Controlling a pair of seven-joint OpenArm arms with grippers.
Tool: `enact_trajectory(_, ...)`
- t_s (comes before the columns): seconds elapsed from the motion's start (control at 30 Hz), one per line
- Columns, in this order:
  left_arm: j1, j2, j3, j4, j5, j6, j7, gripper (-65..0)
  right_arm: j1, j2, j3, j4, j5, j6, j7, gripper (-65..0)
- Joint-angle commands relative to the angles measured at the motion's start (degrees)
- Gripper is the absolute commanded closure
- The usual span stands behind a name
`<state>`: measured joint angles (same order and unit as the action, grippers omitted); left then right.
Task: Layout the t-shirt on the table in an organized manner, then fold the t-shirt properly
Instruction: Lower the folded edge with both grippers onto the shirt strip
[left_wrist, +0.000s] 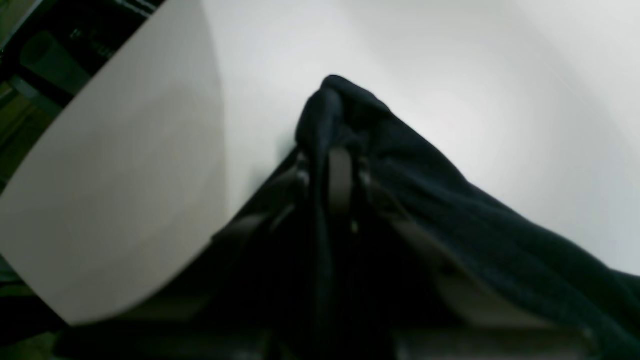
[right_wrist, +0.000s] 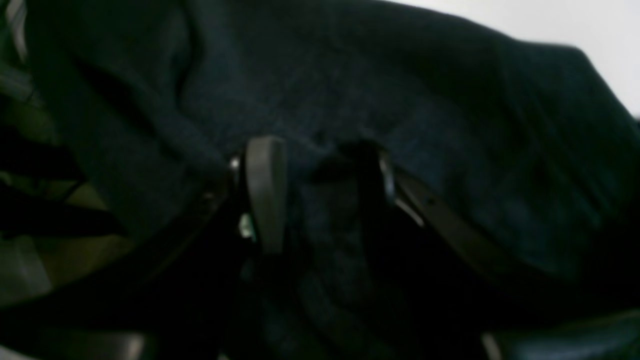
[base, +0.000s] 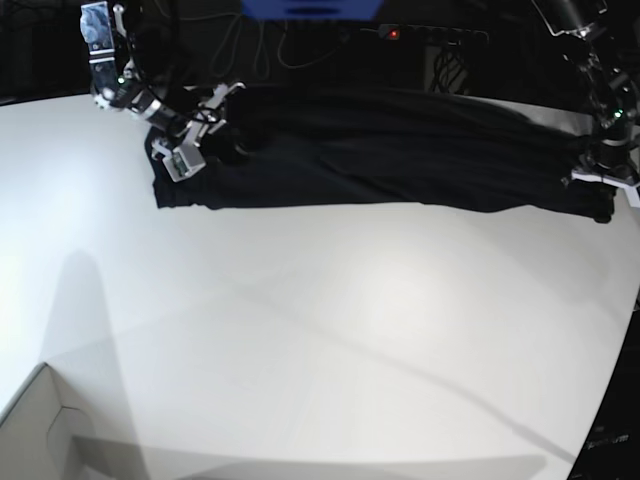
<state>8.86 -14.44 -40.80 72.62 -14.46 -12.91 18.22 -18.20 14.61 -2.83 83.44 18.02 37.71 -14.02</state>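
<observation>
Both arms reaching above the table's (base: 320, 330) far edge.
Left gripper (left_wrist: 334, 165) is pinching t-shirt (base: 380, 160) cloth between closed fingers, right gripper is part open over the cloth; bare tabletop lying beyond their fingertips.

The plain black, thin, soft fabric t-shirt (base: 385, 150) is stretched out as a long, narrow, rumpled band along the far edge of the large smooth white surface (base: 330, 330), running nearly its full width. Its lower hem line sags slightly toward the middle, and long creases run lengthwise through the cloth. One end lies loose under the right tool (right_wrist: 320, 185), with its fingers (right_wrist: 265, 190) part open. The other end rises to a pinched peak (left_wrist: 345, 100) in the left tool (left_wrist: 340, 175), draping away over the white surface (left_wrist: 475, 75). No print shows on the cloth.
</observation>
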Motion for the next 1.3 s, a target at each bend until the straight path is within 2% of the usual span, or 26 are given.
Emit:
enact_trajectory(0.0, -0.56, -1.17, -0.3, 0.83, -0.27, 0.12, -1.38, -0.5, 0.57, 0.73, 0.32, -1.46, -3.38, -1.98, -3.87, -24.5)
enact_trajectory(0.23, -0.73, -1.08, -0.3, 0.83, -0.27, 0.12, -1.29, -0.6, 6.37, 0.91, 0.32, -6.56, -3.38, -1.98, -4.04, -24.8)
enact_trajectory(0.3, -0.29, -1.08, -0.39, 1.45, -0.27, 0.12, -1.29, -1.4, 7.08, 1.7, 0.32, -6.65, -3.38, -1.98, -5.72, -24.8)
enact_trajectory(0.37, -0.2, -0.99, -0.39, 1.62, -0.44, 0.12, -1.29, -7.1, 7.87, 1.7, 0.32, -6.65, -3.38, -1.89, -7.82, -24.5)
enact_trajectory(0.5, -0.03, -1.08, -0.39, 1.62, -4.22, 0.2, -1.29, -28.7, 8.39, 1.61, 0.32, -6.21, -3.3, -1.8, -8.53, -24.4)
enact_trajectory(0.6, 1.47, -1.26, -2.15, 2.59, -7.48, 0.2, -1.29, -40.6, 8.31, 1.61, 0.15, -4.71, -3.3, -1.8, -8.88, -24.4)
enact_trajectory(0.77, 2.43, -0.99, -5.93, 5.58, -11.26, 0.2, -1.21, -42.7, 7.95, 1.52, 0.15, -1.99, -3.3, -1.8, -8.88, -24.4)
enact_trajectory(1.07, 4.19, -0.2, -6.11, 6.72, -11.34, 0.12, -1.12, -43.8, 7.78, 1.52, 0.06, -0.49, -3.3, -1.71, -8.88, -24.4)
enact_trajectory(1.13, 4.9, 1.29, -6.54, 8.3, -11.34, 0.12, -1.12, -50.7, 7.69, 1.52, 0.06, -0.49, -3.3, -1.71, -8.88, -24.4)
enact_trajectory(1.23, 7.18, 1.21, -5.93, 10.24, -11.34, 0.03, -1.12, -62.5, 7.69, 1.52, 0.06, -0.49, -3.3, -1.71, -8.97, -24.4)
enact_trajectory(1.27, 7.36, 1.21, -5.67, 10.41, -11.34, -1.03, -1.12, -65.0, 7.69, 1.52, 0.06, -0.49, -3.3, -1.71, -8.97, -24.4)
